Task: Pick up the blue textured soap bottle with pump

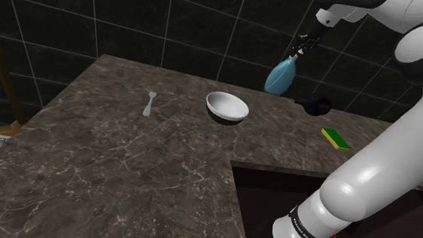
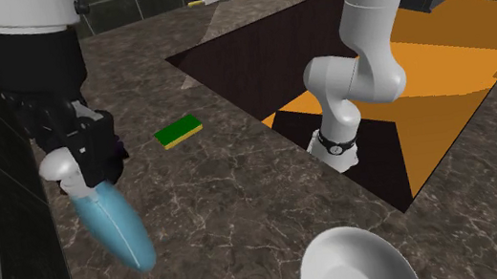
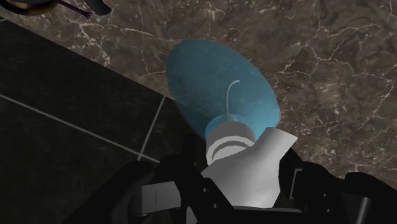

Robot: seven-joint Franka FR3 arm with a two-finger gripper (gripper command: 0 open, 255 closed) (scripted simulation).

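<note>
The soap bottle (image 1: 280, 76) is light blue with a white pump head and hangs tilted in the air above the dark marble counter (image 1: 124, 162), close to the black tiled wall. My black gripper (image 1: 306, 46) is shut on its pump end. From the second exterior view the bottle (image 2: 112, 226) slants down from the gripper (image 2: 74, 165), clear of the counter. In the wrist view the white pump (image 3: 245, 168) sits clasped between my fingers (image 3: 156, 191), with the blue body (image 3: 219, 79) pointing away.
A white bowl (image 1: 226, 106) stands mid-counter, a grey spoon (image 1: 149, 103) beyond it toward the shoulder view's left. A green and yellow sponge (image 1: 335, 138) and a dark object (image 1: 318, 106) lie under the arm. A gap between the counters opens around the stand.
</note>
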